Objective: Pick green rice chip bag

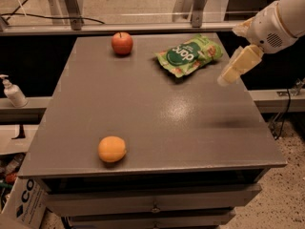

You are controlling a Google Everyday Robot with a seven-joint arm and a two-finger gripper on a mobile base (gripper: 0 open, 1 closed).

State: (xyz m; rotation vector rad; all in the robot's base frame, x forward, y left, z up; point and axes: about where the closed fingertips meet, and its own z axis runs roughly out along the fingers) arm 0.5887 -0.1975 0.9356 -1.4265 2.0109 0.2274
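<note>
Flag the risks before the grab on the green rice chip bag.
1. The green rice chip bag lies flat on the table, so the gripper, hovering to its right in view and apart from it, may shove it instead of catching it.
2. The bag sits near the table's far edge; a push could slide it off the back.
3. A leftward shove could send it toward the apple.

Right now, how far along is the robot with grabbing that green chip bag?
Done: nothing yet; the green rice chip bag lies on the table, untouched. In hand: the pincer hovers just right of it, apart. Left: closing in, gripping, lifting.
</note>
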